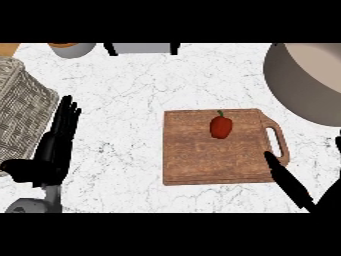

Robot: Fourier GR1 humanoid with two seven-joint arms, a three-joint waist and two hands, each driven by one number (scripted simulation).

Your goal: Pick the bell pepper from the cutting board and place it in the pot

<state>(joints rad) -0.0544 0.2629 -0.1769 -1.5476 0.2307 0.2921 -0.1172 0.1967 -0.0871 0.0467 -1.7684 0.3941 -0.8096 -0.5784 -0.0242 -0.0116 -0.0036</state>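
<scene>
A red bell pepper [221,126] lies untouched in the upper middle of a wooden cutting board [202,160] on a marbled white counter [129,85], green stem pointing away from the robot. The right hand [334,187] hovers at the board's handle end, fingers straight and spread, grasping nothing. Its thumb tip overlaps the board's lower right corner just below the handle slot, while the pepper sits up and to the left of the fingertips, apart from them. The large grey pot [317,82] stands beyond the fingers, toward the upper right, near the board's handle.

The left hand [51,150] rests open to the left of the board, fingers straight and pointing away, next to a woven basket [7,110].

The risks, as they appear: the pepper is small and rounded, so fingers closing off-centre could roll it across the board rather than trap it. A low carry toward the pot might clip its near rim.

Much is out of sight. The pot's far side and right edge are cut off, so its inside is only partly shown. Most of the right palm falls outside the view. Objects along the counter's far edge, a grey bowl-like vessel [73,49] and a pale item with dark legs [142,48], are cropped and hard to identify.
</scene>
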